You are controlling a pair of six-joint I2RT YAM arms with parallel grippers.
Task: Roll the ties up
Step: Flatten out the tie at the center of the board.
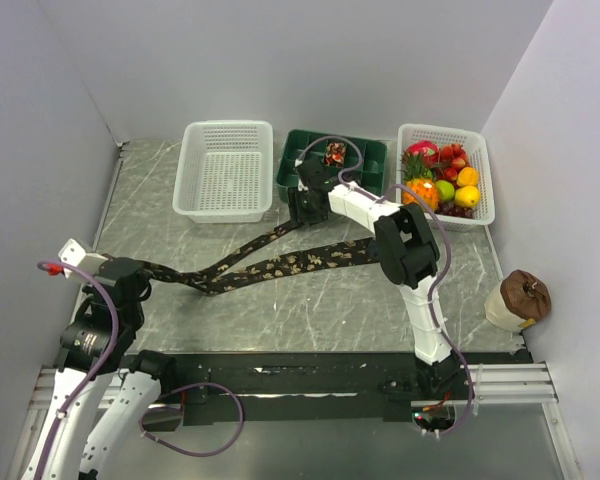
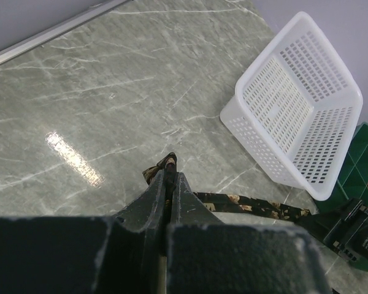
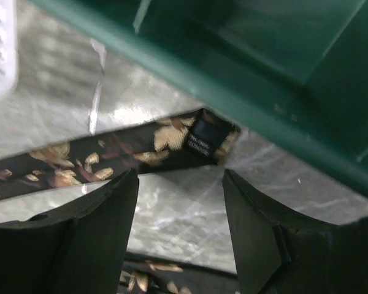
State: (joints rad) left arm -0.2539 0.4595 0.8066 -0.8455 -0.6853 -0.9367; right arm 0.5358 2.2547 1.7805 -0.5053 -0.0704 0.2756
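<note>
A long dark tie (image 1: pixel 280 262) with a tan pattern lies folded across the table, running from my left gripper toward the green tray (image 1: pixel 370 170). My left gripper (image 1: pixel 132 272) is shut on the folded middle of it; a bit of the fold (image 2: pixel 165 164) pokes out past the fingertips (image 2: pixel 179 184). My right gripper (image 1: pixel 298 218) stands open just in front of the tray wall (image 3: pixel 245 104). One end of the tie, with its label, lies flat on the table just beyond its fingers (image 3: pixel 110 202), not touching them. A small reddish rolled tie (image 1: pixel 334 153) sits in a tray compartment.
A white empty basket (image 1: pixel 226 168) stands left of the tray, also seen from the left wrist (image 2: pixel 294 104). A white basket of toy fruit (image 1: pixel 445 175) stands to the tray's right. A brown-topped object (image 1: pixel 520 298) sits at the table's right edge.
</note>
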